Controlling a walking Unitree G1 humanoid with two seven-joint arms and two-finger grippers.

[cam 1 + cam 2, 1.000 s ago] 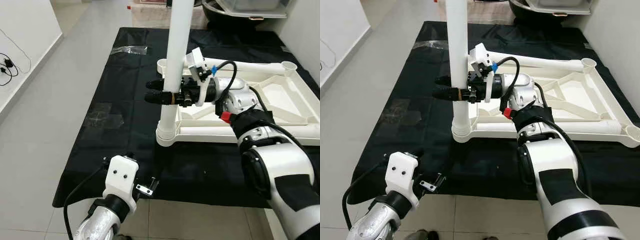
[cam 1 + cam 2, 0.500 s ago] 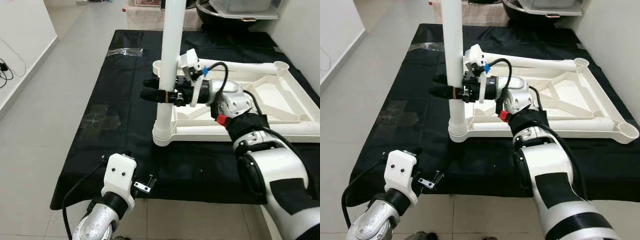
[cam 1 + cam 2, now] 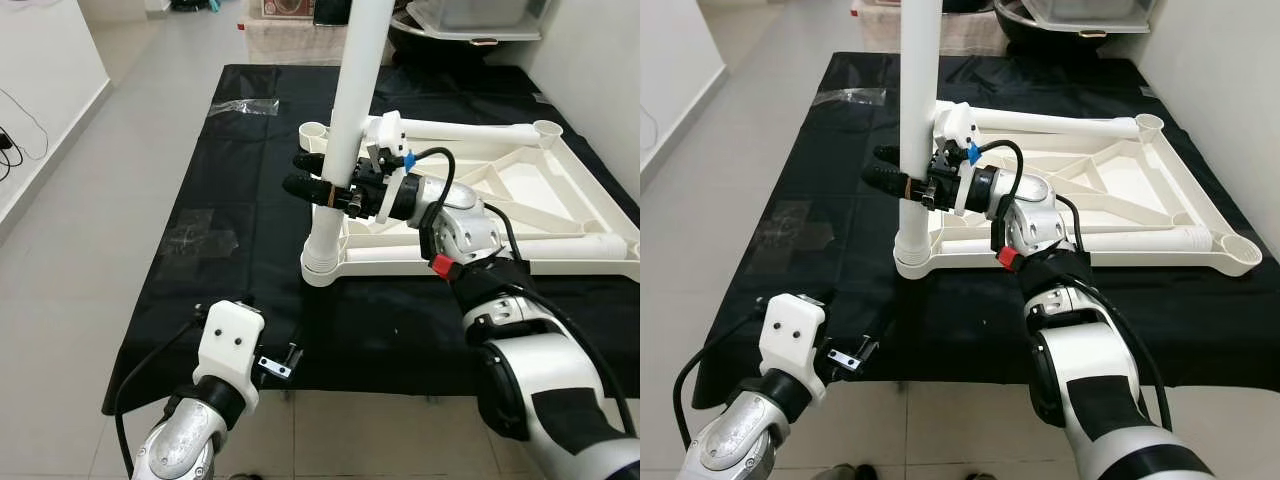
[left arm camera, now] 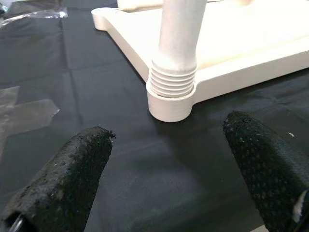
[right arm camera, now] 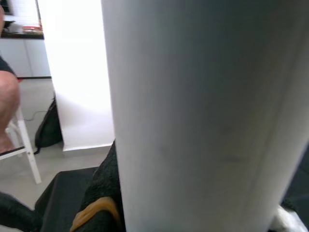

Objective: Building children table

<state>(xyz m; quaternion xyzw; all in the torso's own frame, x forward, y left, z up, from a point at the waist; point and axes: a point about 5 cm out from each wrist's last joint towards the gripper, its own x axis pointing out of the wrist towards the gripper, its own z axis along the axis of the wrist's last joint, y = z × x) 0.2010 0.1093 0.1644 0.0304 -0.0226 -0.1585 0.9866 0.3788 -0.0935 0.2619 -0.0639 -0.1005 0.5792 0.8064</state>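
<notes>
1. Our right end effector [image 3: 322, 180] is clenched on the white table leg [image 3: 345, 130], its two black fingers on either side of the tube about halfway up. We judge this side-on grip is there to steady or turn the leg in its socket.

2. The leg stands nearly upright, leaning slightly, with its ribbed lower end [image 4: 172, 81] seated in the corner socket [image 3: 322, 268] of the upturned white tabletop [image 3: 560, 195]. The top lies underside up so that the sockets face upward for the legs.

3. Our left end effector [image 4: 169, 159] hangs released, fingers spread wide, low at the near edge of the black cloth [image 3: 230, 290], apart from the leg. Its wrist camera looks straight at the socket, so we judge it to be waiting in reserve.

4. The tabletop rests on the black cloth spread on a work table [image 3: 90, 220]. The other corner sockets we can see, such as the far right one [image 3: 547, 128], stand empty, so we judge more legs remain to fit.
</notes>
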